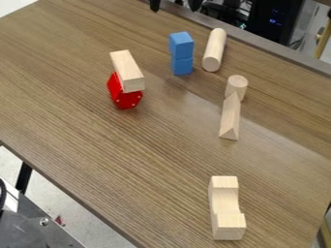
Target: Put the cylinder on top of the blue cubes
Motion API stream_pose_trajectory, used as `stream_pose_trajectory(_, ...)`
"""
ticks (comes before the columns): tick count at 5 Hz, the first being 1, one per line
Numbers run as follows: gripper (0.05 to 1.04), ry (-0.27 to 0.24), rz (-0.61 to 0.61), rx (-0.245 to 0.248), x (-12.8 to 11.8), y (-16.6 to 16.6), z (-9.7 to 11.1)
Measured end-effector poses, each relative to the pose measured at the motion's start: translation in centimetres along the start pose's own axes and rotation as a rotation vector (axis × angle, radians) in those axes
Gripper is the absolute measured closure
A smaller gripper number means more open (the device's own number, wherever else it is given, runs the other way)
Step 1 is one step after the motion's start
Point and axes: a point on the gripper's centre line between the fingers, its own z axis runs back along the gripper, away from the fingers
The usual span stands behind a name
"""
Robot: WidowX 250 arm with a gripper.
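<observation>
Two blue cubes stand stacked one on the other in the upper middle of the table. A long wooden cylinder lies on its side just right of them, apart from the stack. Farther right and lower, a short wooden cylinder stands upright behind the end of a triangular wooden block. The black gripper is at the top edge, above and behind the blue cubes, its two fingertips wide apart and nothing between them.
Left of the cubes, a wooden block rests tilted on a red piece. The triangular block lies right of centre. A notched wooden block lies near the bottom. The wooden table ends at a grey rear edge.
</observation>
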Motion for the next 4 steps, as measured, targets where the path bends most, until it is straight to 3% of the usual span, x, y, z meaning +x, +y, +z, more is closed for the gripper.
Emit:
stream_pose_trajectory(2, 0.083, 0.047, -0.062, 0.052, -1.6, -1.1, -2.2)
stream_pose_trajectory(4, 0.083, 0.074, -0.280, 0.005, -4.7, -4.6, -2.3)
